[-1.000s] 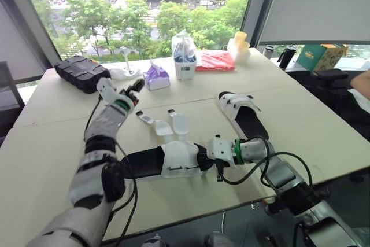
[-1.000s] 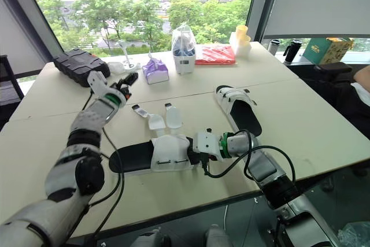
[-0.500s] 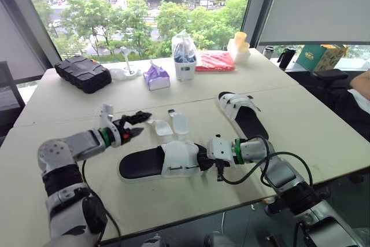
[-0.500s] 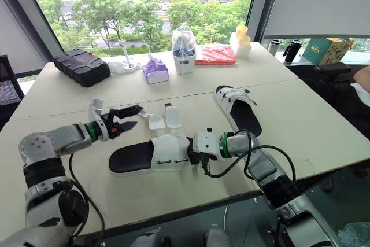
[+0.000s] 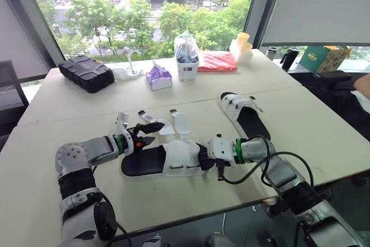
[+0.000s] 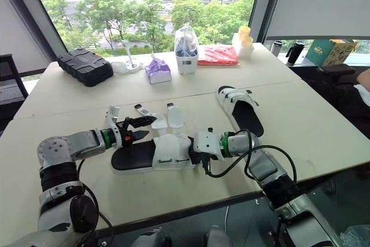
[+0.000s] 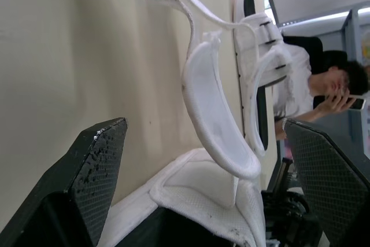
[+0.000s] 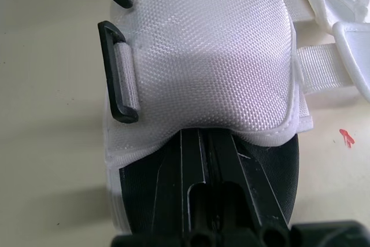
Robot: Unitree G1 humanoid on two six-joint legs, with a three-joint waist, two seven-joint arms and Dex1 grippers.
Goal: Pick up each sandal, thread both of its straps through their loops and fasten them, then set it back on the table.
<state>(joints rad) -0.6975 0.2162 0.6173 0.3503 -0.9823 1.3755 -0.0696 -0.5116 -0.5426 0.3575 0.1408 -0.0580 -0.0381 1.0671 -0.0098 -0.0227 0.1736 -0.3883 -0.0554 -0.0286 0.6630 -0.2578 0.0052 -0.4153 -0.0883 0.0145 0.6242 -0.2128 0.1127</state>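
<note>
The near sandal [image 5: 173, 160] has a black sole and a white upper, and lies flat on the table [image 5: 69, 114]. Its two white straps [image 5: 173, 124] lie unfastened, spread toward the far side. My right gripper [image 5: 203, 157] is shut on the sandal's sole [image 8: 272, 172] at its open end, under the white upper. Two black loops [image 8: 118, 79] sit on the upper's side. My left gripper [image 5: 153, 132] hovers open next to the straps [image 7: 214, 108], which lie between its fingers without touching them. The second sandal [image 5: 245, 114] lies further right.
Along the far side stand a black case [image 5: 85, 72], a purple tissue pack [image 5: 157, 77], a white bag [image 5: 186, 56], a red packet [image 5: 217, 61] and stacked cups [image 5: 240, 47]. A teal box [image 5: 321, 56] and a person [image 7: 335, 93] are off to the right.
My left arm has swung down from the far side of the table, and its open gripper now sits at the near sandal's loose straps. The right gripper keeps its hold.
</note>
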